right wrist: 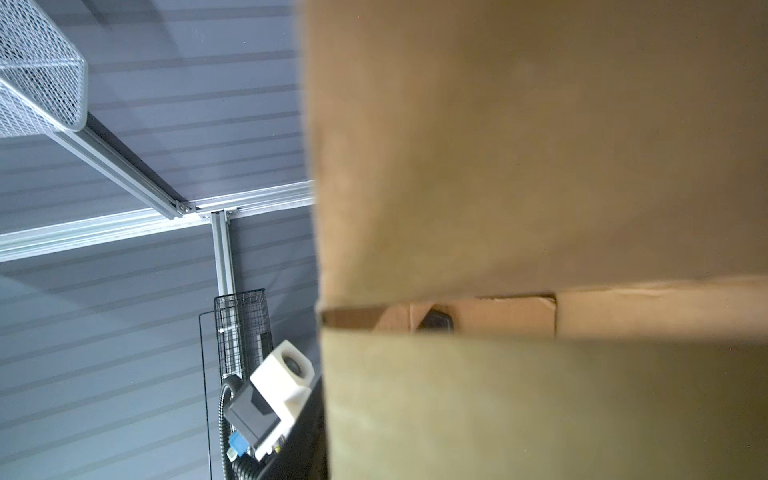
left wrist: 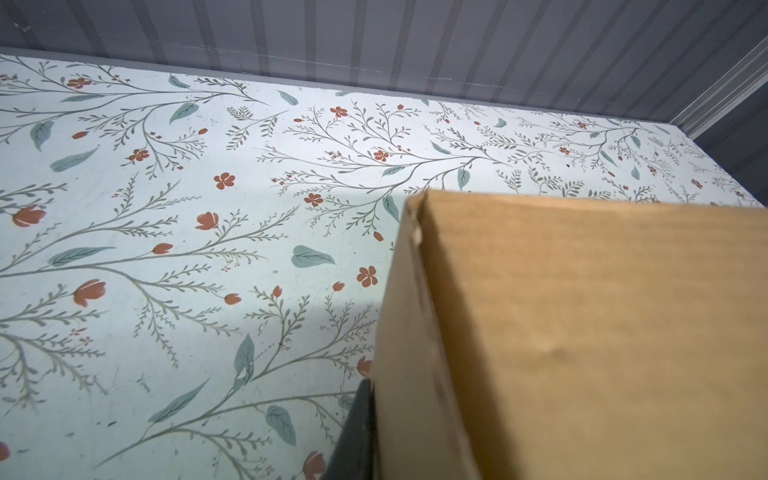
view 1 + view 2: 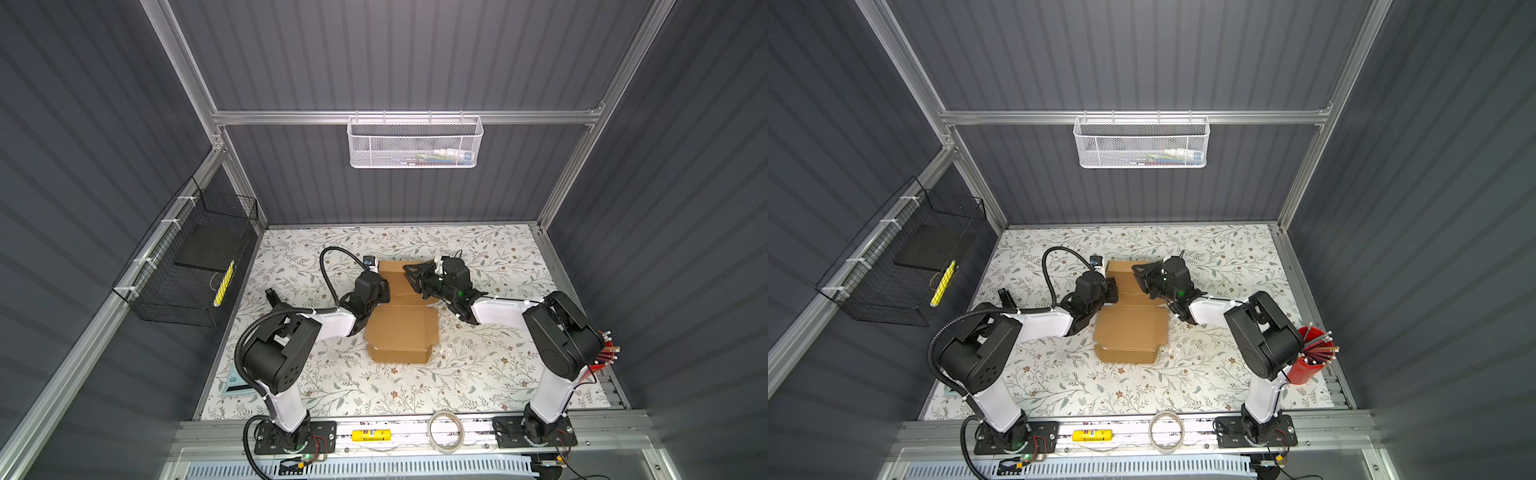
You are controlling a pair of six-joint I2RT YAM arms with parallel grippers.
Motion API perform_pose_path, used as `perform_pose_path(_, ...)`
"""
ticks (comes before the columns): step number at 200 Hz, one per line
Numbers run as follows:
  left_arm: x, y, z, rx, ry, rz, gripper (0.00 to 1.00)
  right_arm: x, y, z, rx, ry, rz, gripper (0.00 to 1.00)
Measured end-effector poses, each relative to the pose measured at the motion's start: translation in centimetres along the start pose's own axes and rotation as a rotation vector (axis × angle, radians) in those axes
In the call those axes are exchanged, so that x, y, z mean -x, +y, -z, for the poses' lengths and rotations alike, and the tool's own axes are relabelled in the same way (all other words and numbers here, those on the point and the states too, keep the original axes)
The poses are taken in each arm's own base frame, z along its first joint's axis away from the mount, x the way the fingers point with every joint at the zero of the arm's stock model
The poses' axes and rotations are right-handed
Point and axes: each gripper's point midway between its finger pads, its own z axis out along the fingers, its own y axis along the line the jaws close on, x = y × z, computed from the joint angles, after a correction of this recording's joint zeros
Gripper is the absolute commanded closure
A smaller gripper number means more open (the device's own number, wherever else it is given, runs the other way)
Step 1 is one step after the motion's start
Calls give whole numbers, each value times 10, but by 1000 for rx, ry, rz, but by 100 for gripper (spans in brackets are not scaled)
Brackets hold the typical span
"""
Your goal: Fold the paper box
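1. The flowery table (image 3: 478, 374) has the paper box (image 3: 401, 328) lying in its middle, between my two arms.
2. I think the far half is the part to fold now.
3. My left gripper (image 3: 384, 291) is at that half's left edge. One finger (image 2: 357, 432) sits right against the outside of the wall. I cannot tell if I am pinching it.
4. My right gripper (image 3: 412, 276) is over the middle of the far half. I cannot tell how wide it is.
5. I should push both sides evenly and slowly, so the crease bends straight.
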Motion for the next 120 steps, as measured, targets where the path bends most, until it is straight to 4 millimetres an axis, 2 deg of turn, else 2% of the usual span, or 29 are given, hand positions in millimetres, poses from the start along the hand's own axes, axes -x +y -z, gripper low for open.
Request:
perform_pose_path(25, -3, -2, 1, -5, -1, -12, 96, -7, 0, 17, -14, 4, 41, 63)
perform_pose_path(63, -5, 1, 8, -3, -3, -15, 99, -15, -7, 41, -43, 11, 99, 57)
perform_pose_path(120, 7, 12, 27, 46, -43, -27, 100, -25, -19, 57, -101, 51, 183, 53)
